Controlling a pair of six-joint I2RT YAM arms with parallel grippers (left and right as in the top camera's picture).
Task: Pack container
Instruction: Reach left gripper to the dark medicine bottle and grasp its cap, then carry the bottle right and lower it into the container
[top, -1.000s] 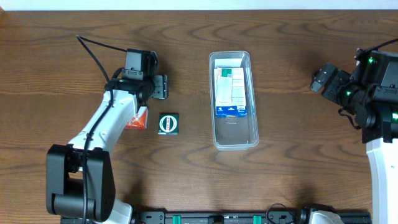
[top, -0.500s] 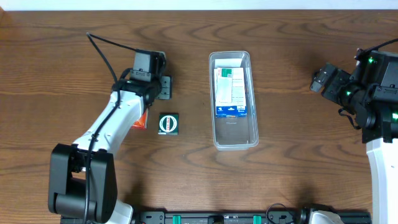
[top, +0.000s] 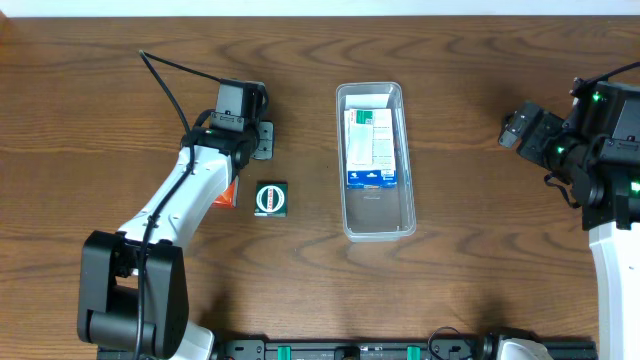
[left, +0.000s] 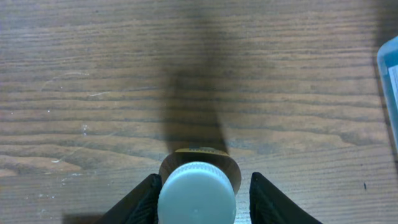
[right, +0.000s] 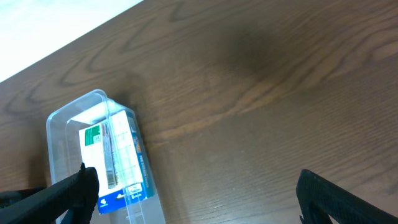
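Clamping jaws of left gripper (left: 202, 186) around white-capped bottle (left: 198, 198); judging it light, rigid, slick, and favouring a hold on body sides. Presenting jaws of right gripper (right: 196, 180) released, with container (right: 73, 118) ahead-left of them.

The left arm (top: 185, 190) has white links, a black cable (top: 160, 82) and a black-fingered left tool (left: 202, 190); green lights dot the right arm (top: 605, 145).
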